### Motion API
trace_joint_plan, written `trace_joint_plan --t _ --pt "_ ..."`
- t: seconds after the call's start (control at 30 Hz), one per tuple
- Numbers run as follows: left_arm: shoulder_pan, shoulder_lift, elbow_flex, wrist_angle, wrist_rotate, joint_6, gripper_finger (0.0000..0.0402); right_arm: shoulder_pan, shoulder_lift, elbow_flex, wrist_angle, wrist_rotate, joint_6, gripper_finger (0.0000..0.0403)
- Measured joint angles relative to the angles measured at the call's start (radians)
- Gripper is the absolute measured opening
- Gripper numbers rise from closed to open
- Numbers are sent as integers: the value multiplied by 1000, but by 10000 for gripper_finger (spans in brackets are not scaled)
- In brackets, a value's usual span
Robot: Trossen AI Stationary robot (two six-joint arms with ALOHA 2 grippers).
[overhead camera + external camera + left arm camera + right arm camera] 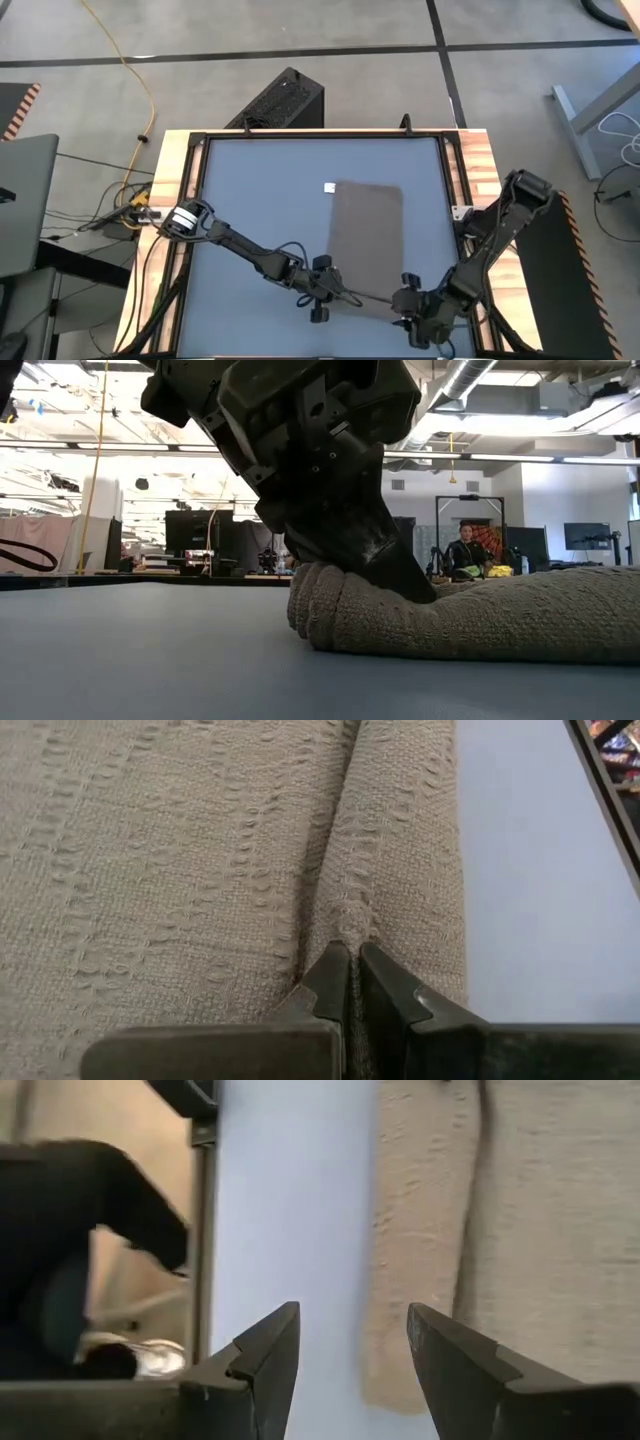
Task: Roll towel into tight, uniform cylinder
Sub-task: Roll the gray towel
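Blue-grey and framed by black rails, the surface sits on a concrete floor, with a black box just beyond its far edge and a yellow cable trailing across the floor to its left. Beyond the surface, the low view looks into a large workshop with ceiling lights, monitors and a seated person far back.

On the surface lies the towel, a taupe cloth stretched from about the middle toward the near edge, right of centre. Its small white tag sits at the far left corner. Its near end is turned over into a low, thick roll, which in the low view shows rounded folds at one end.

From the left edge the left arm reaches across to the towel's near left corner. The left hand has its fingers pressed together with a pinch of the rolled fabric caught between the tips, right at the seam where the roll meets the flat cloth.

From the right edge the right arm bends in to the near right corner of the towel. The right hand stands wide, its two fingers apart above bare surface just beside the end of the roll, with nothing between them
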Motion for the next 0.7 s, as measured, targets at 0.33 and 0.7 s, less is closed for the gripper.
trace_joint_plan --t 0.33,0.7 --pt "4 0 -1 7 4 -26 2 -8 222 259 -344 4 -28 211" --pt "7 0 -1 6 29 -11 2 10 337 345 -407 93 -23 211"
